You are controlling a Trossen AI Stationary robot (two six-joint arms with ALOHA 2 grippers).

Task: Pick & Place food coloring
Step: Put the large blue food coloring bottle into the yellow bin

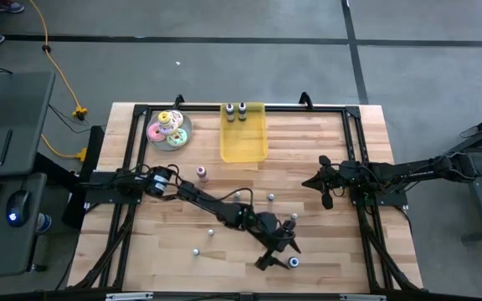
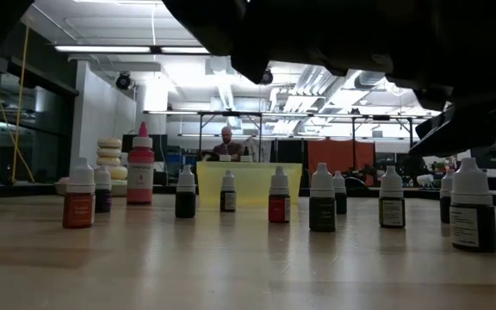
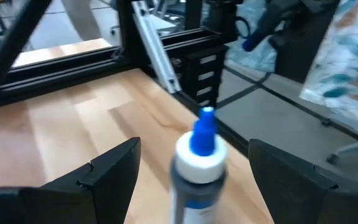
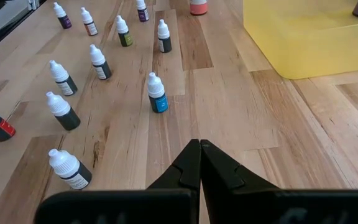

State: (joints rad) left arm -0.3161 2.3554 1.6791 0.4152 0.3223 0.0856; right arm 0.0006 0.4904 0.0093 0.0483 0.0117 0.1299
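Reaching far from the yellow tray (image 1: 243, 134), the left gripper (image 1: 278, 248) straddles a blue-tipped bottle (image 3: 197, 165), fingers spread; the right gripper (image 4: 199, 163) rests pressed together.

My left arm stretches diagonally across the desk (image 1: 325, 251) toward its near edge, its tool (image 1: 279, 249) low, fingers (image 3: 104, 177) spread wide apart. My right arm reaches in from the right side, its tool (image 1: 322, 186) with fingers pressed together.
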